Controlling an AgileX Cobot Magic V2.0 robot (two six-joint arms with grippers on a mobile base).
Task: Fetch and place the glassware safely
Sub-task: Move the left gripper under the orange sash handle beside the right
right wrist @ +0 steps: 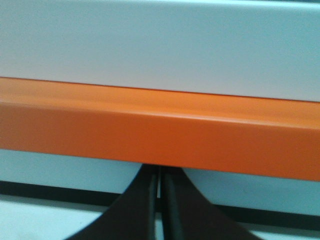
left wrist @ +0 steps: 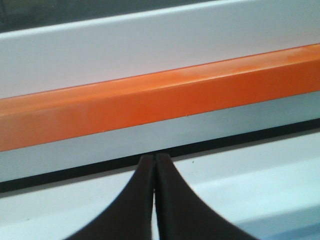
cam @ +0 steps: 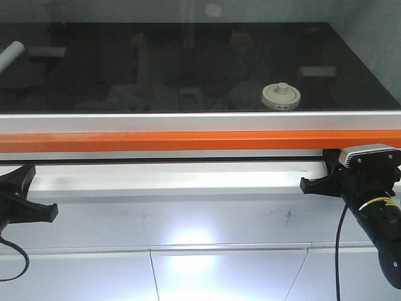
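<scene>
The glassware, a small squat glass jar with a round cream-white lid [cam: 281,95] and a centre knob, stands on the glossy black tabletop [cam: 188,69] at the right, near its front edge. My left gripper [left wrist: 154,157] is shut and empty; it sits low at the left in the front view [cam: 51,213], below the orange bar. My right gripper [right wrist: 160,172] is shut and empty, its tips just under the orange bar; in the front view [cam: 304,185] it sits low at the right, below and in front of the jar. The jar does not show in either wrist view.
An orange bar [cam: 188,141] with a silver rail [cam: 188,121] above it runs across the table's front edge, between both grippers and the tabletop. A white cylindrical tube [cam: 11,55] lies at the far left of the tabletop. A white ledge [cam: 175,179] lies below the bar.
</scene>
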